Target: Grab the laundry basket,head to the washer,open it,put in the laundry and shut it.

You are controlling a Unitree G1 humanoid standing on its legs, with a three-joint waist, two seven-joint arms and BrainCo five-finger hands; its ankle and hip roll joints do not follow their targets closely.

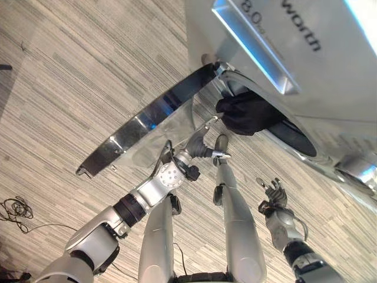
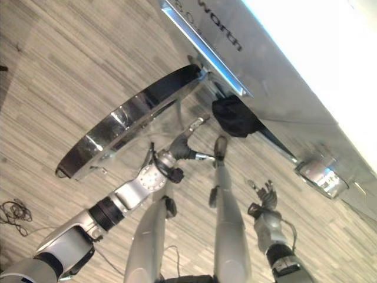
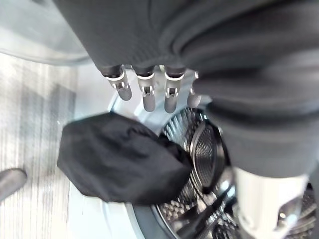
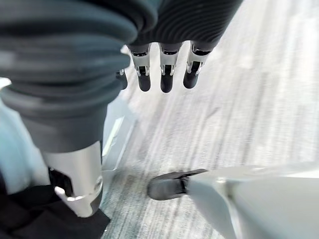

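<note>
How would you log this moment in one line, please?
washer door: open | black laundry: hanging out of drum | left hand: open | right hand: open, idle

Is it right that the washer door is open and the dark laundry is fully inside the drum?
Not quite. The washer door is open, but the dark laundry hangs half out over the drum opening's rim, as the left wrist view shows.

We see dark lettering (image 1: 306, 29) on the washer (image 1: 330, 88), on its pale front panel, cut off by the frame edge. A large figure (image 1: 257, 13) stands beside it, above the blue-lit strip (image 1: 253, 47).
</note>
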